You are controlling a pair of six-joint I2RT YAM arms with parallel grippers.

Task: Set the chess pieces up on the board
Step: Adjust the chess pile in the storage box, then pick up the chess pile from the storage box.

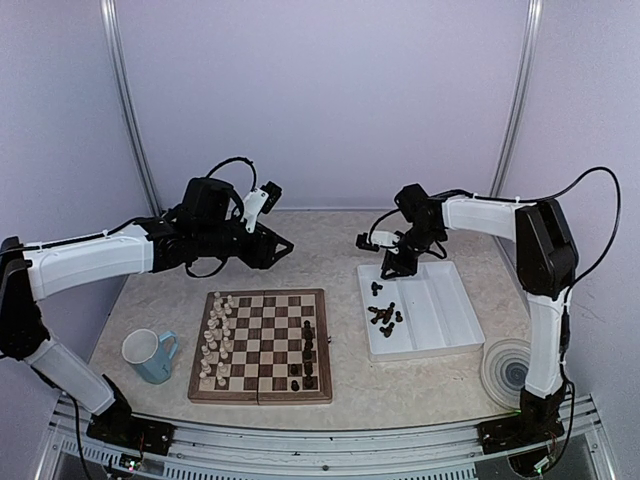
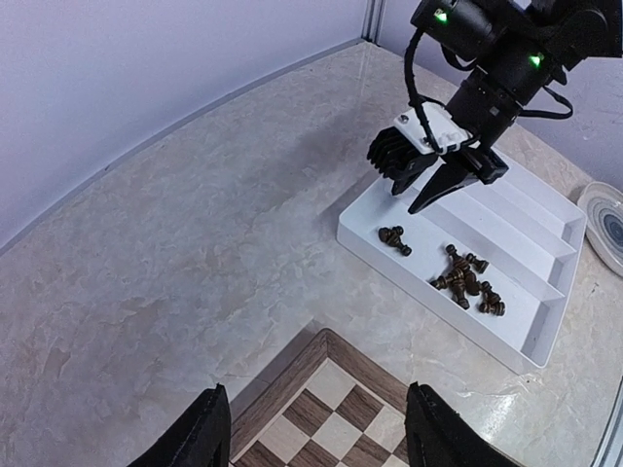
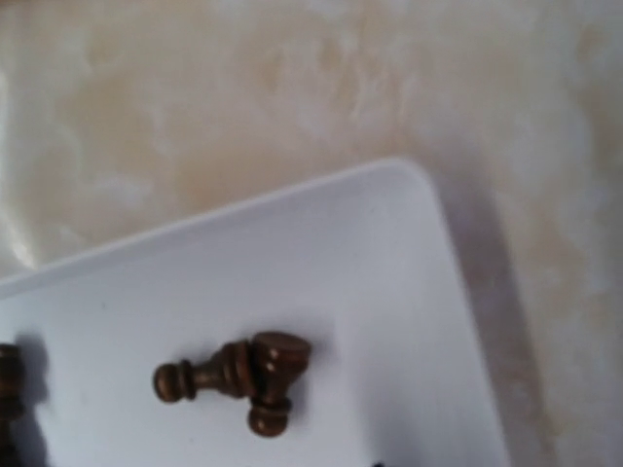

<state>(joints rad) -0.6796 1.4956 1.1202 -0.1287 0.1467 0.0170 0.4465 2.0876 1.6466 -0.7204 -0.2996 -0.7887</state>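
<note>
The chess pieces (image 2: pixel 467 284) are being shown as small turned figures of dark brown wood, glossy and knobbed. One pair (image 3: pixel 238 375) is lying crossed and touching near the far left corner of a white tray (image 1: pixel 440 300) of smooth plastic with rounded corners and long ridged channels. A small heap is lying further along the same channel, too tangled for a count. More dark figures (image 1: pixel 308 350) are standing along the right side of the board (image 1: pixel 265 345), a square of dark and pale wooden checks. Two files of cream pieces (image 1: pixel 215 340) are lined along its left.

The right gripper (image 2: pixel 407 193) is being held above the tray's corner, jaws narrowly parted, with nothing between them. The left gripper (image 2: pixel 318 420) is being held over the board's far edge, jaws wide and empty.

One pale blue mug (image 1: pixel 148 355) and one ringed round dish (image 1: pixel 508 370) are resting on the marbled beige tabletop (image 1: pixel 320 250).
</note>
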